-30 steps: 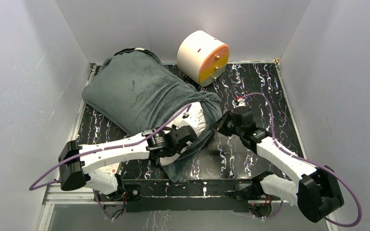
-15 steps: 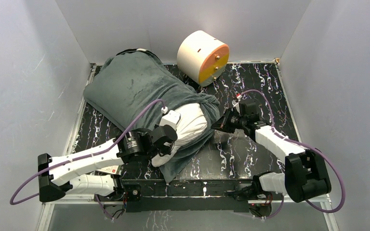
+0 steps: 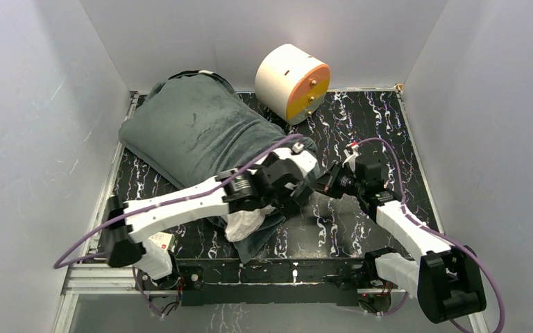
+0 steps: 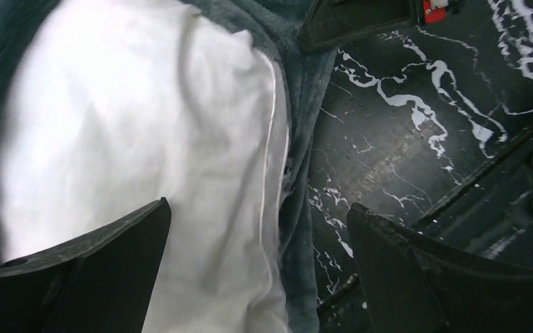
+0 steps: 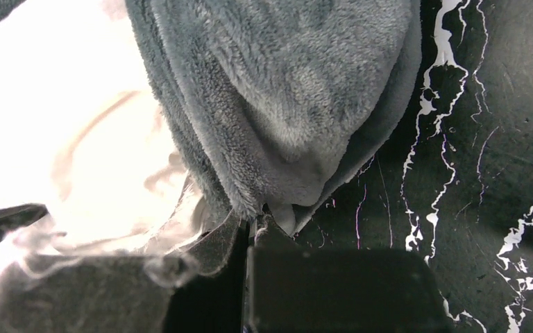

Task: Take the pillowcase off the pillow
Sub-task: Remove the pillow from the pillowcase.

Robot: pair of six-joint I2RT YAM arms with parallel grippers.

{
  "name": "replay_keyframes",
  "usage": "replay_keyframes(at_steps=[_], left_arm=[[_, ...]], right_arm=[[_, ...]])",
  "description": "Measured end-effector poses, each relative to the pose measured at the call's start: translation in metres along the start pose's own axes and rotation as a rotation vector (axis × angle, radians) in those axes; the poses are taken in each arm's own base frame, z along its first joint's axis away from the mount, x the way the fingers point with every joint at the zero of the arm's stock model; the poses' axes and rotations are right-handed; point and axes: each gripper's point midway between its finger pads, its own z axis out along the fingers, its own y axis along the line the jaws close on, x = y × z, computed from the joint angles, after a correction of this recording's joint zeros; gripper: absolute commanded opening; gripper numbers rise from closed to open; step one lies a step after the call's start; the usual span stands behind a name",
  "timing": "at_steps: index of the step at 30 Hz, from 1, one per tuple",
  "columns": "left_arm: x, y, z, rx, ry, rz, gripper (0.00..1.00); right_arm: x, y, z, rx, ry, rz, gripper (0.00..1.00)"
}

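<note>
Working outward from the near end of the pillow (image 3: 244,223), a bared white corner is seen poking from the mouth of the pillowcase (image 3: 194,132), whose grey plush covers the rest of the pillow out to its far end. The left gripper (image 4: 257,208) is spread to its widest above that bared end, with nothing between its fingers. The right gripper (image 5: 250,227), at the pillow's right side, is clamped on the pillowcase hem. The step in hand is judged to be a grasp on the pillow: the open fingers should be lowered onto white stuffing only, clear of grey fabric, and closed deep, with the hem pinned so the two can be drawn apart. Past the pillow's far right corner a cream-and-orange cylinder (image 3: 293,83) is stood, best left untouched
</note>
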Motion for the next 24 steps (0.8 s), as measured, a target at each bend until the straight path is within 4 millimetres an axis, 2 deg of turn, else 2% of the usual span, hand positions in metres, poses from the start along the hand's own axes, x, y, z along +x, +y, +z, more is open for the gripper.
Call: replay_keyframes(at_steps=[2, 6, 9, 12, 15, 19, 20, 21, 24], left_arm=[[-0.003, -0.006, 0.020, -0.011, 0.032, 0.065, 0.98], [0.018, -0.002, 0.055, -0.089, 0.135, 0.177, 0.98], [0.028, 0.008, 0.065, -0.122, 0.178, 0.210, 0.97], [0.026, 0.019, 0.066, -0.147, 0.169, 0.201, 0.89], [0.030, 0.028, 0.068, -0.187, 0.166, 0.209, 0.72], [0.044, 0.036, 0.075, -0.232, 0.182, 0.236, 0.16], [0.050, 0.039, 0.076, -0.243, 0.185, 0.250, 0.07], [0.052, 0.040, 0.077, -0.248, 0.183, 0.246, 0.00], [0.058, 0.042, 0.075, -0.240, 0.160, 0.220, 0.00]], right_arm=[[0.001, 0.002, -0.003, -0.009, -0.005, -0.001, 0.00], [0.000, 0.007, -0.007, -0.021, -0.016, -0.001, 0.00], [0.001, 0.007, -0.008, -0.018, -0.014, 0.000, 0.00], [0.002, 0.007, -0.009, -0.016, -0.012, 0.001, 0.00], [0.002, 0.008, -0.010, -0.018, -0.014, -0.001, 0.00], [0.003, 0.009, -0.012, -0.021, -0.016, -0.002, 0.00], [0.003, 0.009, -0.013, -0.019, -0.015, -0.002, 0.00], [0.004, 0.008, -0.014, -0.015, -0.013, -0.002, 0.00], [0.005, 0.005, -0.016, 0.017, -0.007, -0.008, 0.00]])
